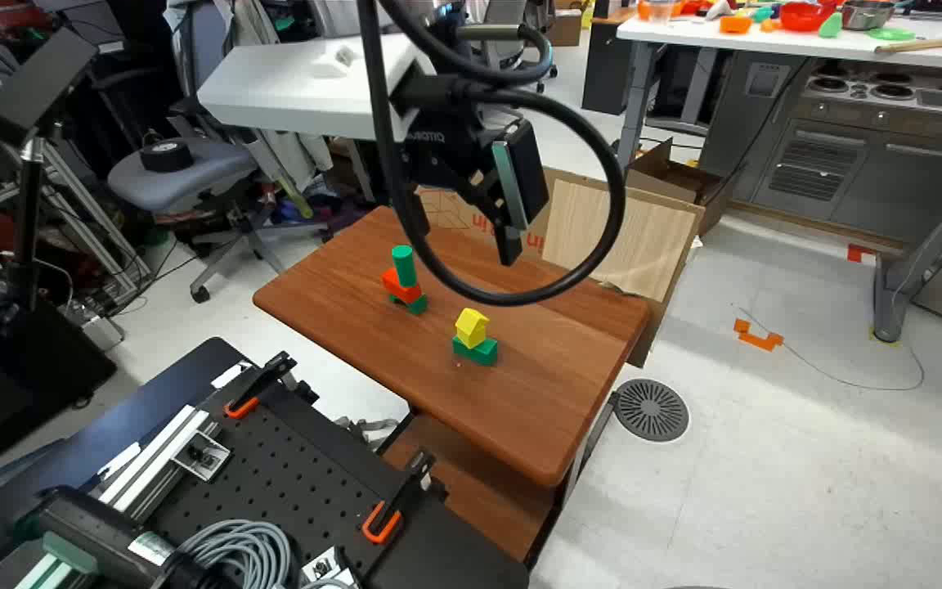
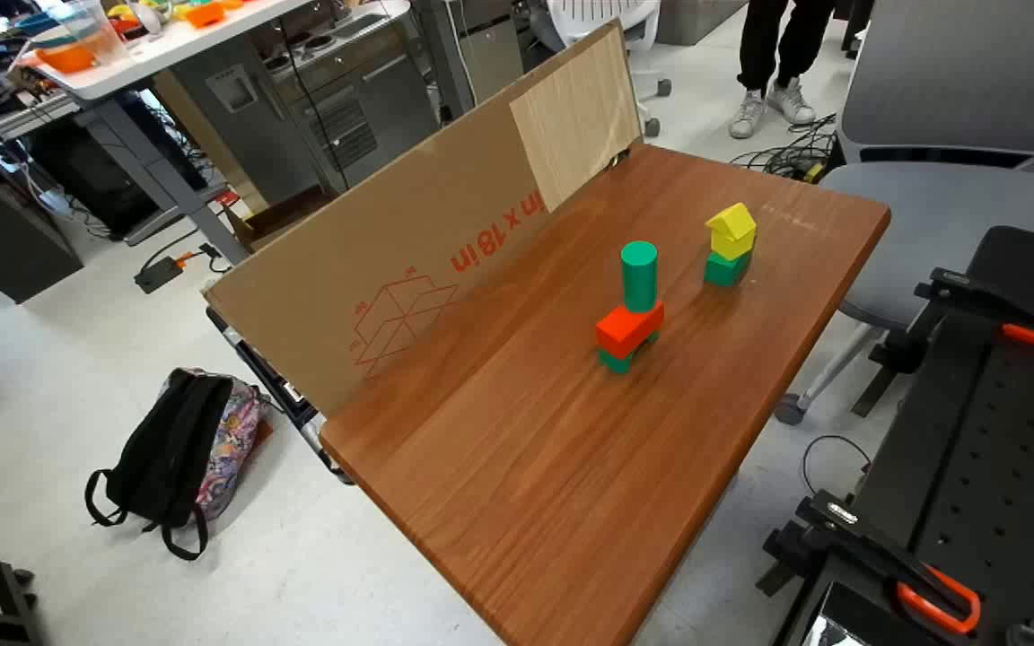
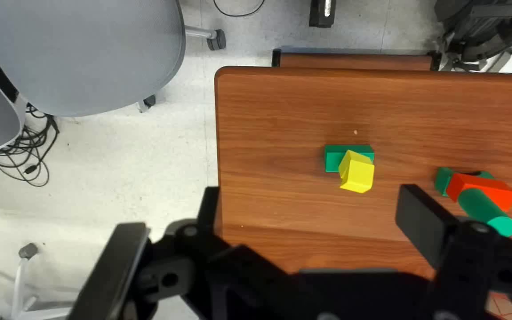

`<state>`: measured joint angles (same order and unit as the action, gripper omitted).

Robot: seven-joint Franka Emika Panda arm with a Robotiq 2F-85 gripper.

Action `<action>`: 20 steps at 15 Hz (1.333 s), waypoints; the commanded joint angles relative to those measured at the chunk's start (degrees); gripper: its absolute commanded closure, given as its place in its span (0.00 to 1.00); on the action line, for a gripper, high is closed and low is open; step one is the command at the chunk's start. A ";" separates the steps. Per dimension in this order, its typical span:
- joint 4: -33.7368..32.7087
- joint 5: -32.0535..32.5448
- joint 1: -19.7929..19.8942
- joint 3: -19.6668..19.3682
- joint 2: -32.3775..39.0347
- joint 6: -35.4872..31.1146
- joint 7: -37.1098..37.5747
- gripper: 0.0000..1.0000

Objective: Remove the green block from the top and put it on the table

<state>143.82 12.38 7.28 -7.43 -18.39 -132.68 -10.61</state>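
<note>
The green block (image 1: pixel 404 266), an upright cylinder, stands on the red block (image 1: pixel 400 286). The red block lies across a low green piece (image 1: pixel 416 304) on the table (image 1: pixel 405 360). The same stack shows in an exterior view, with the green block (image 2: pixel 639 276) on top of the red block (image 2: pixel 630 330). In the wrist view the green block (image 3: pixel 487 212) is at the right, partly behind the right finger. My gripper (image 1: pixel 467 237) is high above the table, apart from all blocks. In the wrist view my gripper (image 3: pixel 310 191) is wide open with nothing between its fingers.
A yellow house-shaped pair (image 2: pixel 732 231) stands on a green base block (image 2: pixel 726 268) beside the stack. A cardboard sheet (image 2: pixel 409 242) stands upright along one table edge. A black perforated bench (image 1: pixel 299 458) with clamps is near the opposite edge. A grey chair (image 3: pixel 82 53) stands beside the table.
</note>
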 commanded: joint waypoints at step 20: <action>-3.53 -3.69 -3.95 2.45 7.31 0.28 0.34 0.00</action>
<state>143.38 11.38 5.23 -6.18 -15.33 -132.50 -10.60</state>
